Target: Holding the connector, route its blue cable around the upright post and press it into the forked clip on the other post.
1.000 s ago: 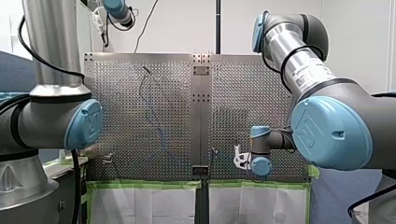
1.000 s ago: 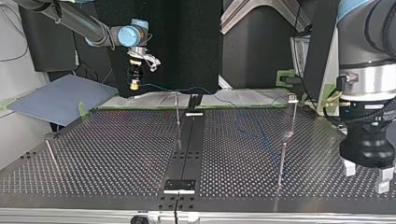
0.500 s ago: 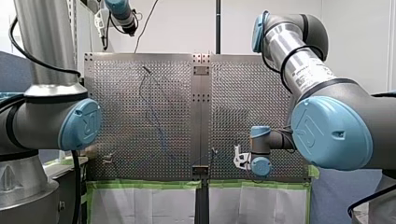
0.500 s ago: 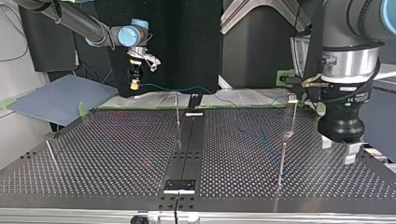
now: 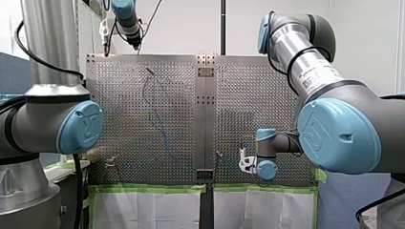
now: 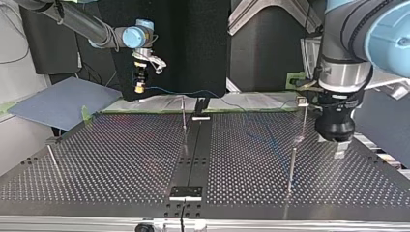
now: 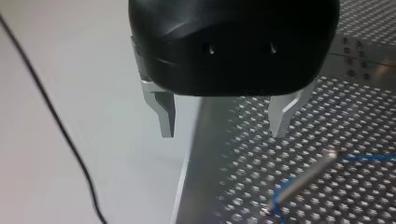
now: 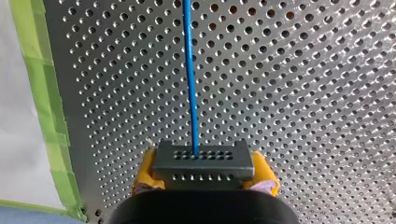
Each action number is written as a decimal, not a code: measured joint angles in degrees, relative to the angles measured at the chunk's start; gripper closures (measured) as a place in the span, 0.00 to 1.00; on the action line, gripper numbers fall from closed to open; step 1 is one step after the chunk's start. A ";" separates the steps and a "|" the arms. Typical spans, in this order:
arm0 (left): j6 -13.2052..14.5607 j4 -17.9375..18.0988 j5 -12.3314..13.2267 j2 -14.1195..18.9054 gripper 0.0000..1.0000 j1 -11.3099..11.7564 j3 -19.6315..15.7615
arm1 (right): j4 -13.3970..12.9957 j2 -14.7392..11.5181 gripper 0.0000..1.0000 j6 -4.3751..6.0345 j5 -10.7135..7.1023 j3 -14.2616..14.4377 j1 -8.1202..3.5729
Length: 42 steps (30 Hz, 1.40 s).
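Note:
My right gripper (image 8: 203,173) is shut on a dark grey connector (image 8: 201,158), gripped between its yellow pads (image 8: 144,171). A blue cable (image 8: 189,70) runs straight ahead from the connector over the perforated plate. In the top view, my right gripper (image 6: 139,86) hangs above the table's far edge at the left. The cable (image 6: 193,92) stretches from there past a thin upright post (image 6: 183,113) toward a post with a clip (image 6: 303,104). My left gripper (image 7: 224,125) is open and empty, with metal fingers (image 7: 166,114). It hovers over the table's edge, near a post (image 7: 303,172).
A shorter post (image 6: 291,169) stands near my left gripper (image 6: 332,146). Another thin rod (image 6: 53,159) leans at the top view's left. Green tape and white sheeting (image 5: 153,205) border the table's edge. A dark central strip (image 6: 193,154) divides the perforated plates.
In the top view, my left arm has swung from the near right corner inward and away, toward the clip post. My right arm and the connector have stayed still.

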 joint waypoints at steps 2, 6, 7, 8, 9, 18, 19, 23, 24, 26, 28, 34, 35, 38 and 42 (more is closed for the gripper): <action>0.23 -0.95 -0.06 -0.21 0.01 0.00 0.10 | -0.06 0.01 0.71 0.00 0.00 0.00 -0.02; 0.49 -3.02 -0.02 -0.42 0.01 0.01 0.32 | -0.11 0.01 0.71 -0.05 0.00 0.01 0.00; 0.52 -3.46 -0.01 -0.43 0.01 0.01 0.41 | -0.10 0.01 0.71 -0.07 0.00 0.01 0.00; 0.56 -3.98 0.01 -0.44 0.01 0.05 0.58 | -0.10 0.01 0.71 -0.07 0.00 0.01 -0.01; 0.57 -4.36 0.03 -0.44 0.01 0.07 0.71 | -0.09 0.01 0.71 -0.07 0.00 0.01 -0.01; 0.61 -6.27 0.31 -0.53 0.01 0.03 1.09 | -0.20 0.01 0.71 0.00 0.00 0.01 -0.03; 0.60 -6.29 0.32 -0.53 0.01 0.03 1.09 | -0.18 0.01 0.71 0.00 0.00 0.01 -0.04; 0.42 -6.33 0.19 -0.54 0.01 0.01 1.11 | -0.08 -0.01 0.71 0.00 0.00 0.01 -0.04; 0.38 -6.33 0.16 -0.53 0.01 0.01 1.11 | -0.05 -0.01 0.71 0.00 0.00 0.01 -0.03; 0.31 -6.33 0.09 -0.54 0.01 0.01 1.11 | -0.02 0.00 0.71 0.00 0.00 0.01 -0.01; 0.25 -6.33 -0.12 -0.54 0.01 0.01 1.11 | 0.00 0.01 0.71 0.00 0.00 0.01 0.01; -0.08 -6.32 -0.57 -0.55 0.01 0.01 1.11 | 0.01 0.00 0.71 0.00 0.00 0.01 0.02; -0.11 -6.32 -0.56 -0.55 0.01 -0.02 1.11 | 0.02 -0.01 0.71 0.00 0.00 0.01 0.02; -0.10 -6.23 -0.55 -0.55 0.01 -0.16 1.11 | 0.02 0.00 0.71 0.00 0.00 0.01 0.02; 0.10 -6.05 -0.66 -0.50 0.01 -0.33 1.11 | 0.11 0.00 0.71 -0.02 0.00 0.01 0.09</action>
